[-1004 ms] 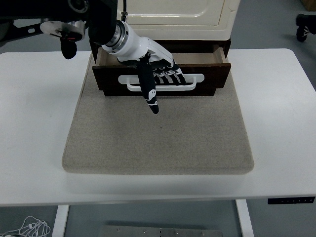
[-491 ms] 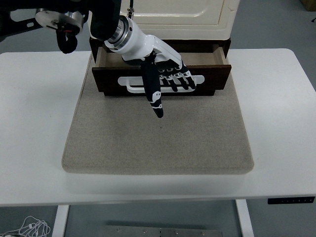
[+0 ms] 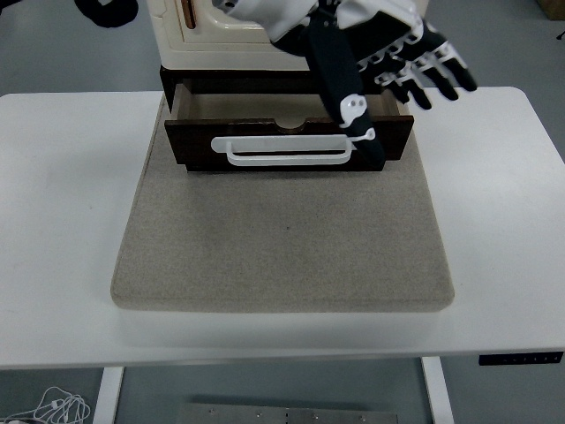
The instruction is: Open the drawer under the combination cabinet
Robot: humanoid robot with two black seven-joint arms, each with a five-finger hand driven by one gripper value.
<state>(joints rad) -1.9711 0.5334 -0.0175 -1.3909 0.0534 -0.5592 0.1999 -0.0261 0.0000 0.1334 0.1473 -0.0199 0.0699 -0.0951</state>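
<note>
One hand (image 3: 388, 53) is seen, raised above the drawer's right end, fingers (image 3: 441, 75) spread apart and holding nothing; the thumb (image 3: 340, 88) points down across the drawer front near the right end of the handle, and contact with it cannot be judged. From the arm's line across the top of the picture it is taken to be the left hand. No right arm is in view.

Drawer (image 3: 287, 141): dark brown wood, pulled part-way out from under the cabinet (image 3: 212, 31), its front over the rear part of the mat. A pale inner floor is exposed between the front panel and the cabinet base. A small semicircular notch is cut in the top edge of the front panel, at mid-width.

Handle (image 3: 282, 150): white, long, horizontal bar across the drawer front, free of the fingers.

Cabinet: cream-coloured, standing at the table's far side above the drawer, only its lower part in view. A narrow copper-coloured strip is visible on its left front.

Mat (image 3: 282, 247): grey-beige, rectangular with rounded corners, lying centred on the white table (image 3: 62, 221). The drawer unit rests on its far edge.

A cable bundle (image 3: 53, 406) is seen on the floor, lower left.
</note>
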